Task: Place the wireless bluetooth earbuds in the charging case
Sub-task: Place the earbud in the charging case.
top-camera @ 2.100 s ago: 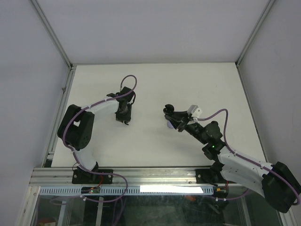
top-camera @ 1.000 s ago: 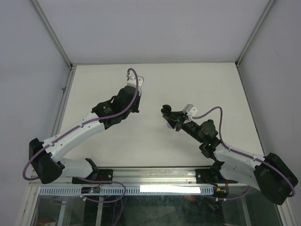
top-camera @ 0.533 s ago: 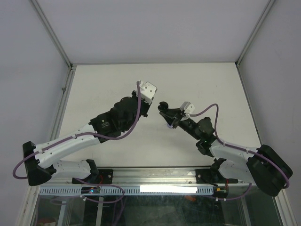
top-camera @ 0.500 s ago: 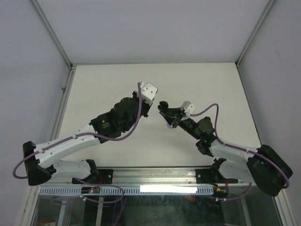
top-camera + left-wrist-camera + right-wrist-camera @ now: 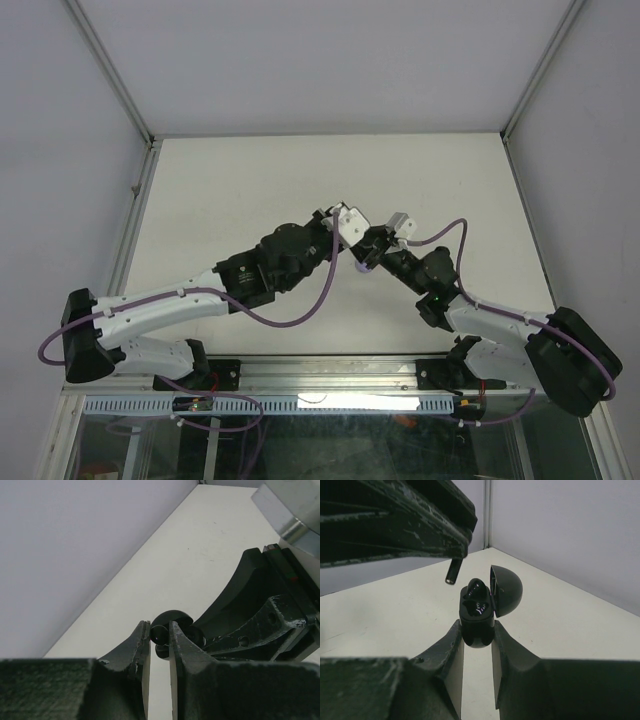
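Note:
My right gripper [image 5: 477, 630] is shut on a black charging case [image 5: 476, 620], held above the table with its domed lid [image 5: 507, 591] open. One black earbud [image 5: 474, 587] sits in the case. My left gripper [image 5: 160, 631] is shut on a second black earbud [image 5: 159, 635]; its stem [image 5: 452, 572] hangs just above and left of the open case in the right wrist view. In the top view the two grippers meet at mid-table, left gripper [image 5: 345, 240] against right gripper [image 5: 366, 255].
White table [image 5: 400, 170] enclosed by white walls, with a metal rail [image 5: 300, 375] at the near edge. The two arms cross the near half of the table; purple cables [image 5: 290, 315] loop beside them.
My left arm has swung from the table's left side to the centre, bringing its earbud up to the case. My right gripper has shifted slightly left with the case.

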You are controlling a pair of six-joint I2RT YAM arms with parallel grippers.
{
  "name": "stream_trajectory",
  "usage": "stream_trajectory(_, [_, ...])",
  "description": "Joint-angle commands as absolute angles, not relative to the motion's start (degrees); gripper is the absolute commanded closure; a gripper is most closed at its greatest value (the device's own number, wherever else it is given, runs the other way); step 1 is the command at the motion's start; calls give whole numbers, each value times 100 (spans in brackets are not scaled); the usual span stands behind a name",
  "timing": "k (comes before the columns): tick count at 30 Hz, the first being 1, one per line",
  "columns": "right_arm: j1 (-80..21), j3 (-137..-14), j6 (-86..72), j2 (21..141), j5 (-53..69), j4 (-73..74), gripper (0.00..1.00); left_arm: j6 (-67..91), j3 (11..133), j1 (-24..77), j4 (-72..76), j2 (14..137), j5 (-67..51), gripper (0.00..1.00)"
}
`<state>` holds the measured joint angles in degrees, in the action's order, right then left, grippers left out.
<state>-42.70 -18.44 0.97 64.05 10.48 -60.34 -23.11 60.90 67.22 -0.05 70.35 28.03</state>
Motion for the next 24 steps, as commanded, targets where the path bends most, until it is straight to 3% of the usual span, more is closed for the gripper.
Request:
stream_trajectory(1, [-4298,-2105,27,6321,1112,-6420,100,-2905,6020,6865,643,7174,2773,86])
stream_trajectory(24, [-4298,-2115,18,6196,1068,-6301,100,-3462,5906,7101,545,7383,3077,87])
